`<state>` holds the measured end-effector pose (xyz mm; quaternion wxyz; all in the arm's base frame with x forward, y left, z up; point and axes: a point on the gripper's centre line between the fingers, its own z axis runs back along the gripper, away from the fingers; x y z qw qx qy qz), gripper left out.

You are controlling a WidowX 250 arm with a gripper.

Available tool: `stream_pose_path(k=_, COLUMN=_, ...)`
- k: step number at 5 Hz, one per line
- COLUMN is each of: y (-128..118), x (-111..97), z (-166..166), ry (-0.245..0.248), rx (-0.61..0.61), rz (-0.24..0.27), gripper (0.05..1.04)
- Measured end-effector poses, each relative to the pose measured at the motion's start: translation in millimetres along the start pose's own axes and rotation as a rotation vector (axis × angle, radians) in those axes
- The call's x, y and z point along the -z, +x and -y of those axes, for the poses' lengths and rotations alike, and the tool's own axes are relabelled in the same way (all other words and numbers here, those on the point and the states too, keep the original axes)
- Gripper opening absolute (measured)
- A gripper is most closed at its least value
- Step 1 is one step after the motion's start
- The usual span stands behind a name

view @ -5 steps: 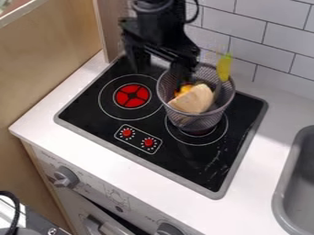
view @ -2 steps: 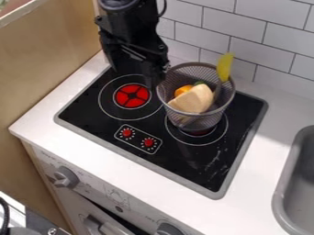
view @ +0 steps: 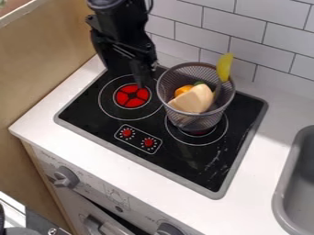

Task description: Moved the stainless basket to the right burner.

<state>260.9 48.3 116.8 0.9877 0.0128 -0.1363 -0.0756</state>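
Observation:
The black gripper (view: 136,77) hangs over the back left of the stove, above the rear part of the left burner (view: 132,96) and to the left of the basket, apart from it. The grey mesh metal basket (view: 195,118) stands upright on the right burner (view: 215,136), covering the rear part of its ring. Inside are a pale beige wedge-shaped piece (view: 192,99), an orange item (view: 182,90), something green and a utensil whose yellow-green end (view: 224,67) sticks up past the back rim.
The black cooktop (view: 195,163) has two red knobs (view: 148,142) at its front left. A grey sink (view: 283,199) lies at the right edge. White wall tiles (view: 235,37) rise behind, and a wooden panel (view: 46,69) borders the left side.
From above the basket's left side, the gripper has moved left, away from the basket and its contents. The basket has stayed in place on the right burner.

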Motion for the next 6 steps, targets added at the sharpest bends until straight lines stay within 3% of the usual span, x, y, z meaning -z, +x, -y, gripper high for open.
stream_pose_path(k=3, y=-24.6, x=-1.9, z=-18.7, ry=0.02, rx=-0.011, rz=-0.012, gripper=1.001)
stream_pose_path(k=6, y=-38.4, x=0.0, z=-28.0, ry=-0.001, rx=0.014, rz=-0.03, gripper=1.001)
